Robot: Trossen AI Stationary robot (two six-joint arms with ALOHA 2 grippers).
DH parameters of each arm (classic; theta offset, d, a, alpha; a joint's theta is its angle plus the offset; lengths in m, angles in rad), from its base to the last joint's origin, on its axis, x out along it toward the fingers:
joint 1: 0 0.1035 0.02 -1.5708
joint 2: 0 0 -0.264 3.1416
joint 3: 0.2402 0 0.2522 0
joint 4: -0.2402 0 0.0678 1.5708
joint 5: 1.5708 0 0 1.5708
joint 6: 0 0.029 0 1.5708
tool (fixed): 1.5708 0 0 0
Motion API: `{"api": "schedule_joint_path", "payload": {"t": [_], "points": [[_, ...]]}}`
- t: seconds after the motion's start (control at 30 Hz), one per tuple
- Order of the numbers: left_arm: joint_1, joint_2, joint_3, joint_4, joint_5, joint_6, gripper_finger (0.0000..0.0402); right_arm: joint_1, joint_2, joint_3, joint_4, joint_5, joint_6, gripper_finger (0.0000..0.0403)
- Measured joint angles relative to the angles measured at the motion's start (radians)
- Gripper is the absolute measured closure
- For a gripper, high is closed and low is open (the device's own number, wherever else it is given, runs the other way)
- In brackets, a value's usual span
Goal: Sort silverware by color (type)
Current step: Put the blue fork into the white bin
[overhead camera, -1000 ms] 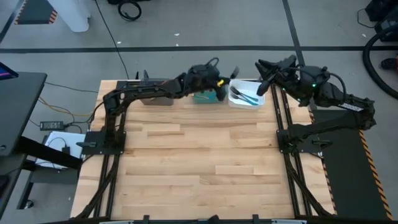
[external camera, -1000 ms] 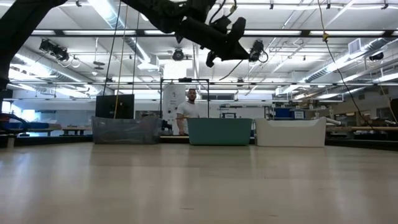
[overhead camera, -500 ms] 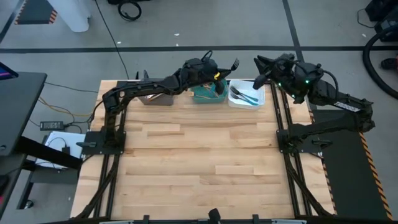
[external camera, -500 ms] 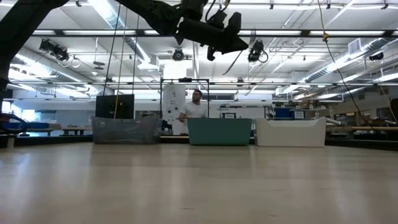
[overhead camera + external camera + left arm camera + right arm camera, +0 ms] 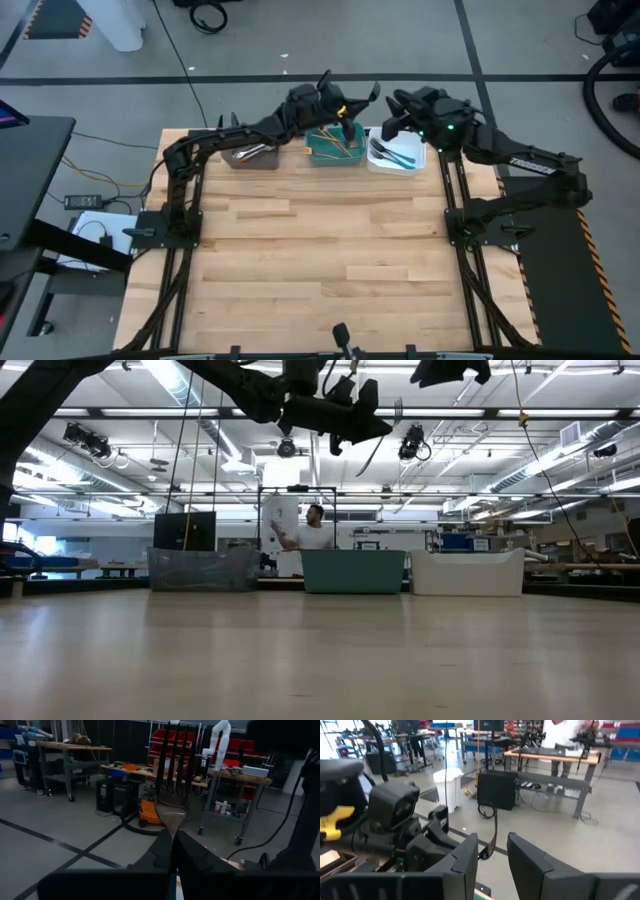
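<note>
tabletop [image 5: 300, 250]: bare wood in front | far edge: grey bin [image 5: 250, 156], teal bin [image 5: 334, 148], white bin [image 5: 396, 155] holding blue-handled forks | left claw [image 5: 352, 97]: clenched on a fork [image 5: 174, 780], raised above teal bin | right claw [image 5: 390, 110]: part open and empty, raised above white bin | person [image 5: 314, 528] behind

Your fork [image 5: 172, 795] in the left wrist view: tine tips run to the frame's top edge, and the handle is buried between the left pincer [image 5: 172, 857] fingers, so its colour cannot be told. In the high view, the contents of the grey bin [image 5: 250, 155], teal bin [image 5: 335, 150] and white bin [image 5: 395, 155], along the bench's [image 5: 310, 260] 12 o'clock edge, are too small for you to count. In the low view all three bins' insides are hidden. The right pincer [image 5: 450, 370] is cut off there.
</note>
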Motion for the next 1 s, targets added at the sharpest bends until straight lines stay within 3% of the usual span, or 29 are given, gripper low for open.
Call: {"api": "schedule_joint_path", "payload": {"t": [0.17,0.5,0.57,0.7,1.0], "points": [[0.007,0.0,0.0,0.005,0.006,-0.002,0.0383,-0.041,0.06,0.0,-0.001,-0.005,0.103,0.0277],[0.007,0.0,0.0,0.027,0.029,0.001,0.0382,-0.193,0.1,-0.001,0.003,-0.142,0.384,0.0275],[0.011,0.0,0.0,0.043,0.029,0.0,0.0382,-0.234,0.092,-0.002,0.023,-0.209,0.421,0.0274],[0.02,0.0,0.0,0.053,0.027,-0.001,0.0382,-0.303,0.094,-0.002,0.101,-0.36,0.448,0.0275],[0.036,0.0,0.0,0.049,0.054,-0.007,0.0382,-0.348,0.138,0.0,0.154,-0.46,0.449,0.0275]]}}
